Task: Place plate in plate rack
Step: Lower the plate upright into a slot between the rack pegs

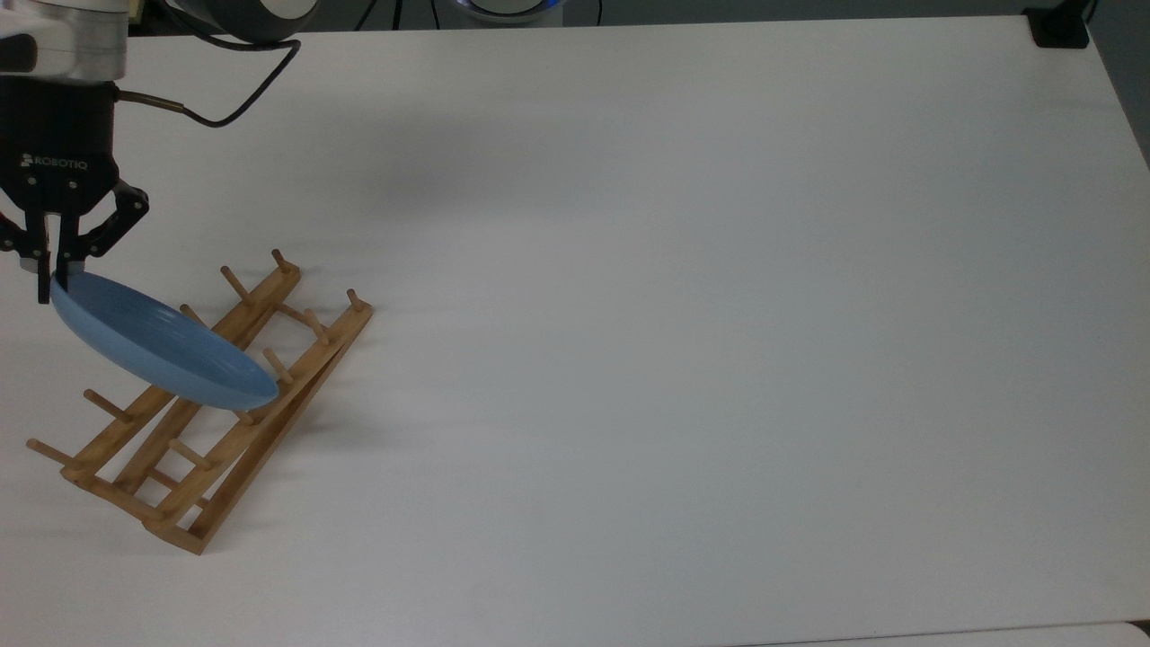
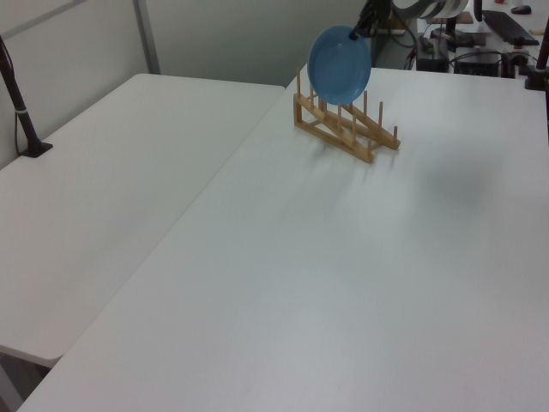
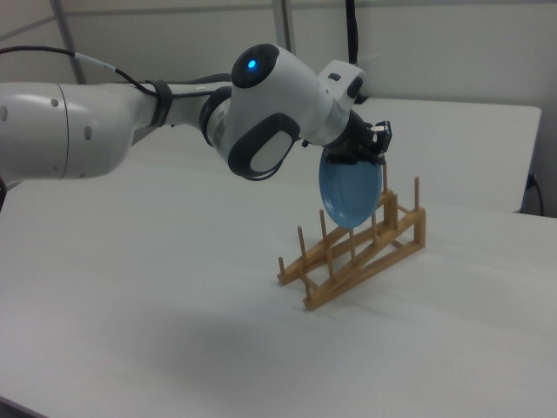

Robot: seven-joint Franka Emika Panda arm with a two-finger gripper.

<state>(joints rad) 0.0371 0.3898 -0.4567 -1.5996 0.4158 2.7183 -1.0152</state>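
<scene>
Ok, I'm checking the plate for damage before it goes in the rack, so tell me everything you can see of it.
The plate is round, shallow, plain light blue and glossy, with a raised rim; no chips or cracks show. It hangs nearly on edge, tilted, held at its upper rim by the claw. Its lower edge sits among the upright pegs of the wooden plate rack; whether it touches the rails cannot be told.

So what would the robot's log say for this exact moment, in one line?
gripper: shut on light-blue round plate rim | plate: on edge, over wooden peg rack | seated: cannot tell
</scene>
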